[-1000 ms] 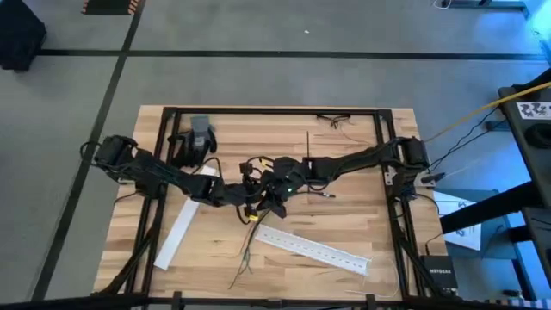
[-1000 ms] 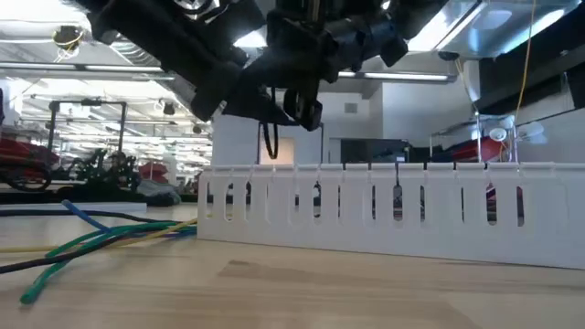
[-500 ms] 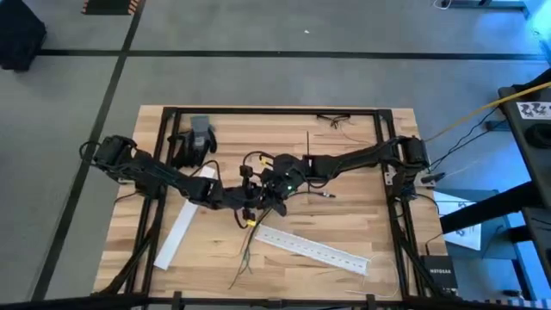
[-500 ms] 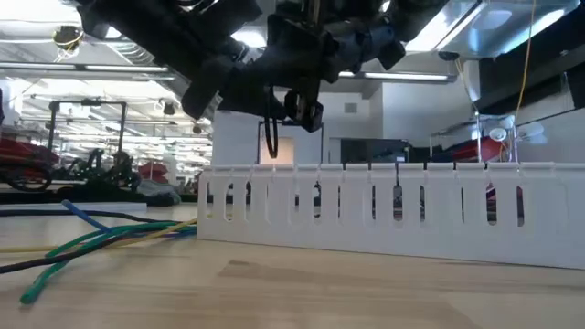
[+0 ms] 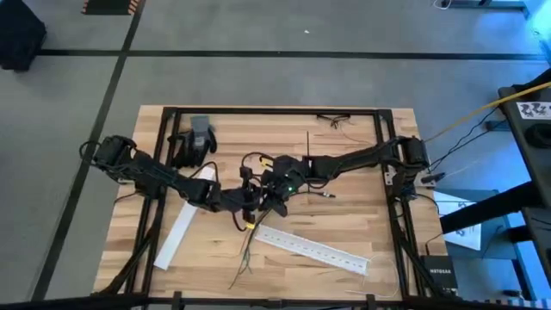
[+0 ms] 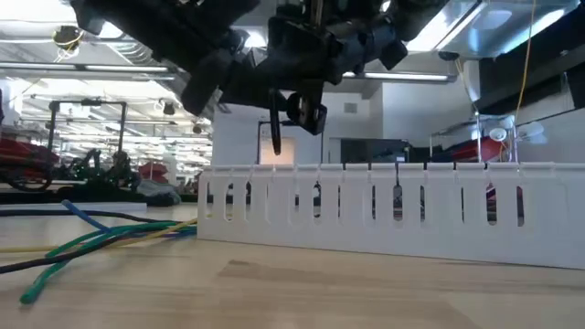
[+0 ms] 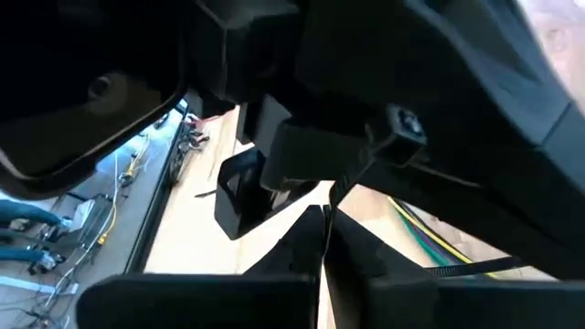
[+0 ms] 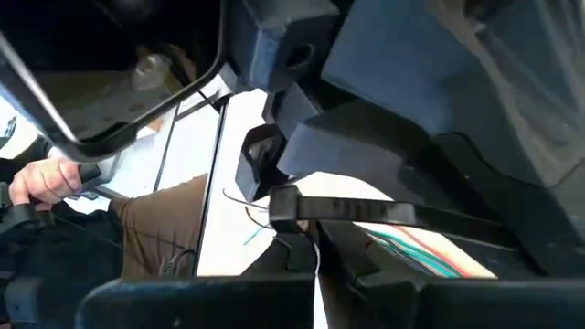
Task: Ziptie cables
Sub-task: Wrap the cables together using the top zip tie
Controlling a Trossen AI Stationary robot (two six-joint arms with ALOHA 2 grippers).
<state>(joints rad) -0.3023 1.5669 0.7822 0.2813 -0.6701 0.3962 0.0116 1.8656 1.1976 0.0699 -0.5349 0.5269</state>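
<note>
Change: shifted slightly since a second ago, left gripper (image 5: 250, 197) nearer the right gripper (image 5: 274, 182); cables (image 5: 244, 250) unmoved.
High view: both grippers crowded together mid-table, above the far end of the cables; cables trailing toward the near edge, just left of a white perforated strip (image 5: 312, 249); second white strip (image 5: 183, 220) left, partly under the left arm; grey object (image 5: 201, 131) far left; thin black strip (image 5: 308, 143) far centre. Finger state of either gripper: cannot tell.
Low view: white perforated strip (image 6: 393, 212) across the middle, blocking the table beyond; cables' green, yellow and blue ends (image 6: 101, 239) lying left of it; dark gripper mass (image 6: 292, 64) overhead, thin black loop (image 6: 273, 126) hanging from it.
Left wrist view: mostly dark housings; green and yellow wires (image 7: 422, 233) on wood.
Right wrist view: dark parts blocking most; coloured wires (image 8: 425, 249) partly seen; a person's hand (image 8: 46, 183) beyond the table.
</note>
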